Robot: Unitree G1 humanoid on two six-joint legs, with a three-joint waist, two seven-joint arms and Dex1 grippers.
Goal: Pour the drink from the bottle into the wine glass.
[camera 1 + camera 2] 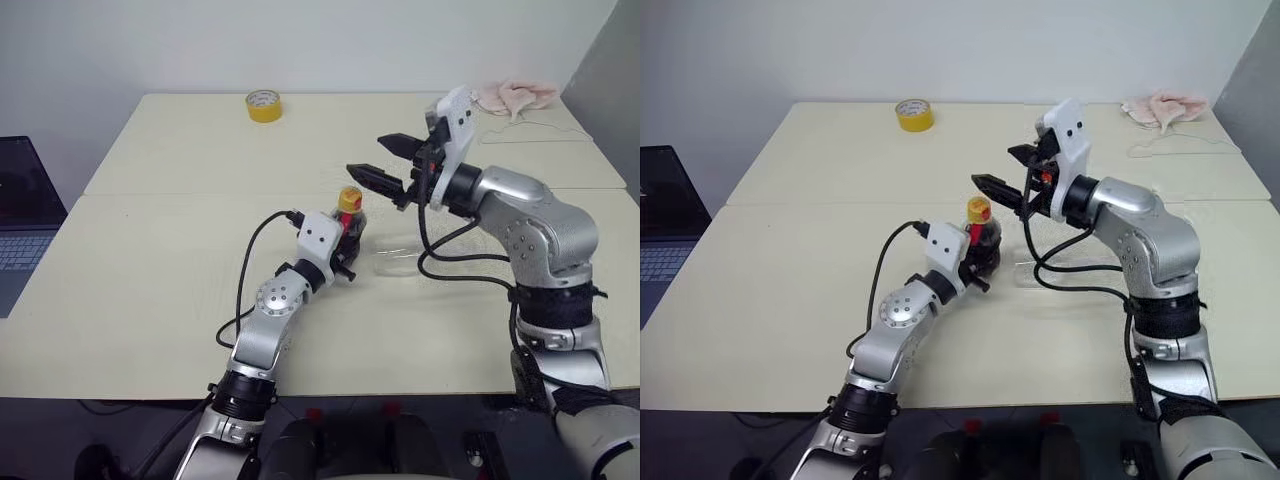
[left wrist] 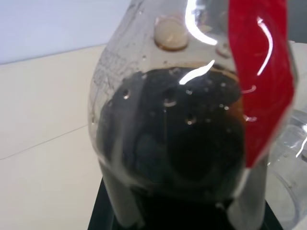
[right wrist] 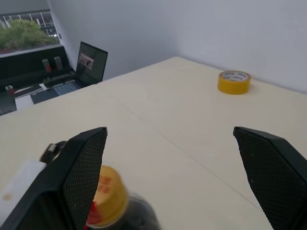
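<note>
My left gripper (image 1: pixel 345 238) is shut on the bottle (image 1: pixel 351 218), which stands upright over the middle of the table (image 1: pixel 150 290). The bottle has a yellow cap (image 3: pixel 108 194) and a red label (image 2: pixel 261 72). The dark drink (image 2: pixel 182 143) fills its rounded lower body. My right gripper (image 1: pixel 368 156) hangs open just above and behind the cap, its fingers level and pointing left with nothing between them. The wine glass (image 1: pixel 398 260) shows as a faint clear shape low on the table just right of the bottle. I cannot tell whether it stands or lies.
A yellow tape roll (image 1: pixel 264 105) sits at the table's far edge. A pink cloth (image 1: pixel 515 96) lies at the far right corner. A laptop (image 1: pixel 20 210) stands off the table's left side. A seam (image 1: pixel 190 193) runs across the tabletop.
</note>
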